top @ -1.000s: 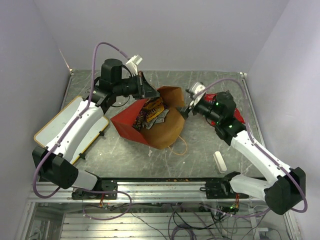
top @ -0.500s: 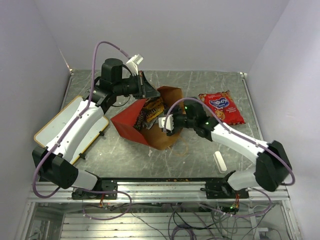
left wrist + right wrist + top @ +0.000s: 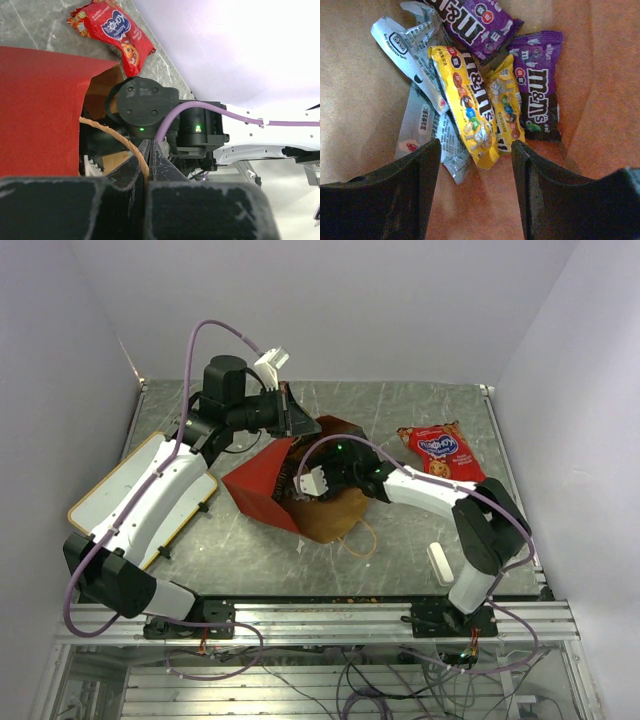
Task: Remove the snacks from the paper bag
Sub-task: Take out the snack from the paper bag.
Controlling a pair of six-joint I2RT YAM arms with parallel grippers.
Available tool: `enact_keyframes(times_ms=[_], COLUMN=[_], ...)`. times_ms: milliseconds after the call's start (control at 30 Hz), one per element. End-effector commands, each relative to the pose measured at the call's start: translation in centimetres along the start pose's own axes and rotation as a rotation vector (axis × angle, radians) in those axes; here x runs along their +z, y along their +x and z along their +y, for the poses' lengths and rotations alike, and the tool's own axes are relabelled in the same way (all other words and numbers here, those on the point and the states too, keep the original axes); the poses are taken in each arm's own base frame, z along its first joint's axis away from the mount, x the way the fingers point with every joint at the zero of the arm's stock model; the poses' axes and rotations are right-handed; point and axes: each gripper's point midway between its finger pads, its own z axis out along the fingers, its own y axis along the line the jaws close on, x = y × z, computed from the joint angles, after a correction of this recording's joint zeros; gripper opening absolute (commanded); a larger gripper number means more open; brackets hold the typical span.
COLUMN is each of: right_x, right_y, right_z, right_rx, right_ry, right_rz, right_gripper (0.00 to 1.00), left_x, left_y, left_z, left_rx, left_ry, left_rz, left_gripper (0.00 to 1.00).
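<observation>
**Paper bag.** The tall rectangular paper bag point(image 3: 262, 485), red outside and plain brown inside, is laid on its side near the middle of the grey mottled table point(image 3: 250, 550). Its open mouth is turned to the right side.

**Left arm.** One thin tan loop handle point(image 3: 112, 134) is pinched between the pressed-together fingers of the left gripper point(image 3: 148, 150) at the far rim of the bag. The second handle point(image 3: 362, 537) is lying slack on the table at the near rim.

**Right arm.** The right gripper point(image 3: 475, 147) is inserted through the mouth into the bag. Its fingers point(image 3: 415, 190) are spread apart, and nothing is held between them.

**Snacks inside the bag.** A cluster of small candy wrappers is lying on the brown inner wall just ahead of the spread fingers:
- A yellow wrapper point(image 3: 465, 100) is in line with the gap between the fingers.
- A second yellow wrapper point(image 3: 506, 102) is touching the first.
- Two purple wrappers point(image 3: 540, 95) are placed beyond and to the right.
- Silver-white wrappers point(image 3: 412, 60) are on the left.

**Snack outside the bag.** The large red crinkly packet with a blue logo point(image 3: 440, 452) is lying flat on the table, to the right of the bag and apart from it.

**Other items.** A yellow-framed whiteboard point(image 3: 120, 475) is located at the left table edge beneath the left arm. A small white oblong block point(image 3: 438, 562) is lying near the right arm's base.
</observation>
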Motion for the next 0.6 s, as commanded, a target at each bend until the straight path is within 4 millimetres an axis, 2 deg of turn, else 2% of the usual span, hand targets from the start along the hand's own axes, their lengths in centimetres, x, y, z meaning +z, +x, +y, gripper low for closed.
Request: enact_keyframes(times_ms=[0, 433, 567], right_x=[1.4, 5.2, 5.8], right_y=[0.4, 2.2, 2.4], right_z=[-1.2, -0.6, -1.2], right_rx=[-0.051, -0.066, -0.076], right_ry=[0.026, -0.002, 0.018], right_rz=[0.02, 0.047, 0.046], right_gripper=[0.58, 0.61, 0.58], left_x=[-0.3, 0.4, 0.4], left_y=[-1.0, -0.6, -0.5], left_z=[-1.8, -2.0, -1.9], left_rx=[0.06, 0.046, 0.045], left_ry=[0.028, 0.03, 0.019], left_rz=[-0.026, -0.015, -0.009], left_gripper=[0.07, 0.07, 0.07])
